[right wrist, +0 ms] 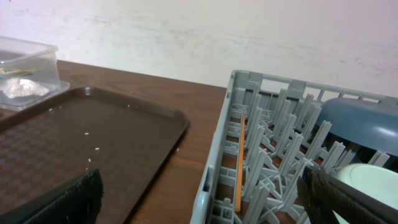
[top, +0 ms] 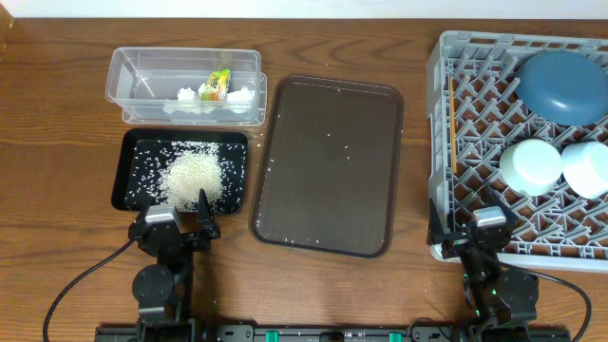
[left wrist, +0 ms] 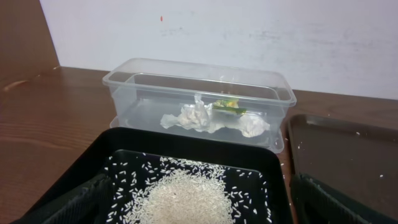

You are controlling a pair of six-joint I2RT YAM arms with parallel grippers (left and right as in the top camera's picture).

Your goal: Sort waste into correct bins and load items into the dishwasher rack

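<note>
Both grippers sit low at the near edge of the table, jaws spread wide with nothing between them. The left gripper [top: 179,217] is just at the near rim of the black tray [top: 133,152], and the right gripper [top: 483,228] is at the near left corner of the dishwasher rack [top: 439,114].

In the black tray lies the rice heap [top: 195,176], with loose grains scattered round it. Rice is light and loose, so pinching it would be useless. I judge it can be moved only by taking the tray at a rim and tipping it. To the right, between that tray and the rack, the brown serving tray [top: 328,161] lies flat with a few stray grains on it.

In the rack's near right part, the mint green bowl [top: 530,163] and the light blue bowl [top: 589,167] sit side by side among the pegs, apparently mouth down. The wooden stick [right wrist: 239,162] lies along the rack's left side between pegs. It is thin, stiff and very light, best pinched mid-length. I cannot make out the cup.

Farther off, just beyond the black tray, the clear tub [top: 133,71] holds the tissue [left wrist: 186,119], which is soft and crushable, and the snack wrapper [left wrist: 227,106], which is thin and crinkly. At the rack's far right the dark blue plate [top: 562,84] leans among the pegs. It is likely the heaviest piece, hard, slick and breakable, so the rim is the place to grip.
</note>
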